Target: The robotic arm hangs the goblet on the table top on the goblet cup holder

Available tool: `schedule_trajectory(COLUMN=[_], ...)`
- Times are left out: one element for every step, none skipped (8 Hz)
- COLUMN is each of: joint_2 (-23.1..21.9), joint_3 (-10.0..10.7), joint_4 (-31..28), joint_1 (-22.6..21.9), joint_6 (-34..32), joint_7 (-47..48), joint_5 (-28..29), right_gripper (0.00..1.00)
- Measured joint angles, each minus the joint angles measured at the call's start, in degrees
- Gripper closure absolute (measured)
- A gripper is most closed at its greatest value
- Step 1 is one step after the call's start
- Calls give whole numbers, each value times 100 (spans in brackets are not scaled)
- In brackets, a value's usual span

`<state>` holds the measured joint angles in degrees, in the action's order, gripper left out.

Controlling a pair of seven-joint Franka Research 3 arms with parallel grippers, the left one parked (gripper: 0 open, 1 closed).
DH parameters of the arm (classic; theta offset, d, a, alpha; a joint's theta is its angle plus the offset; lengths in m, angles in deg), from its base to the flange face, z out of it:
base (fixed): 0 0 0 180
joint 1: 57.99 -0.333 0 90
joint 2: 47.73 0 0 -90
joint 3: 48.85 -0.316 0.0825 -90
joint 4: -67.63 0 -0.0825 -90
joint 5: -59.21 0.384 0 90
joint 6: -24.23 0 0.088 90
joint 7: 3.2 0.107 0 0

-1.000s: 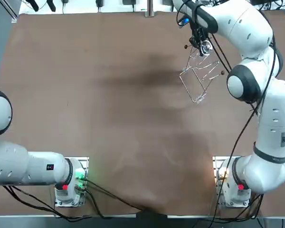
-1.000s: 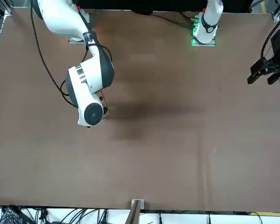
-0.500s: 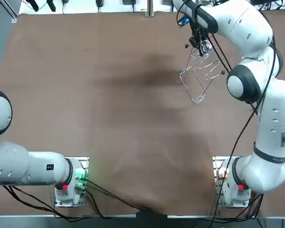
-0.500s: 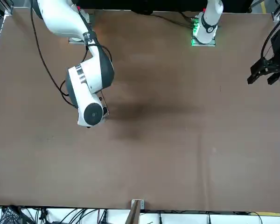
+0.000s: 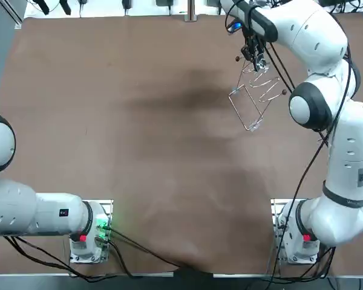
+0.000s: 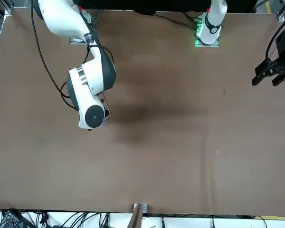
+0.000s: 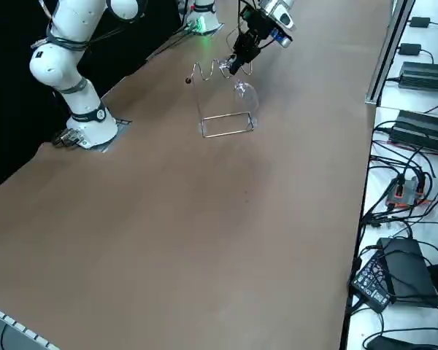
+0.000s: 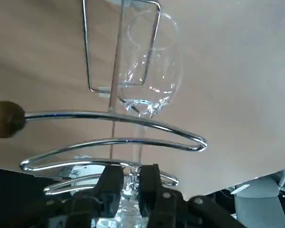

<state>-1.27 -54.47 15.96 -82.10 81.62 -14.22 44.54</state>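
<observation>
Though barely moved, the right hand [image 8: 131,179] stays clamped on the goblet [image 8: 149,80] at the holder [image 8: 85,114].

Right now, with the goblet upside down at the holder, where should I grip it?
Grip the stem, at the end away from the bowl, from above, where the gripper is shut on it. The goblet hangs upside down: the bowl is wide and rounded, while the stem is thin and must pass between the rails of the holder.

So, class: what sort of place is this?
Probably a robotics lab: white arms bolted to a brown table, cables and electronics boxes along its edge, the right gripper holding a goblet stem at a wire holder.
</observation>
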Motion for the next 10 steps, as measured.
schedule_trajectory(joint_2=[0,0,-1,-1,-1,-1,-1,-1,-1,-1], joint_3=[0,0,1,1,1,1,1,0,0,0], joint_4=[2,5,10,12,12,12,12,13,13,13], joint_1=[0,0,0,0,0,0,-4,-24,-62,-94], joint_6=[7,15,18,19,22,24,24,25,26,26], joint_7=[0,0,1,7,16,18,25,59,113,142], joint_5=[-14,-15,-19,-33,-62,-89,-104,-155,-219,-259], right_gripper=[56,39,37,37,35,33,33,30,26,11])
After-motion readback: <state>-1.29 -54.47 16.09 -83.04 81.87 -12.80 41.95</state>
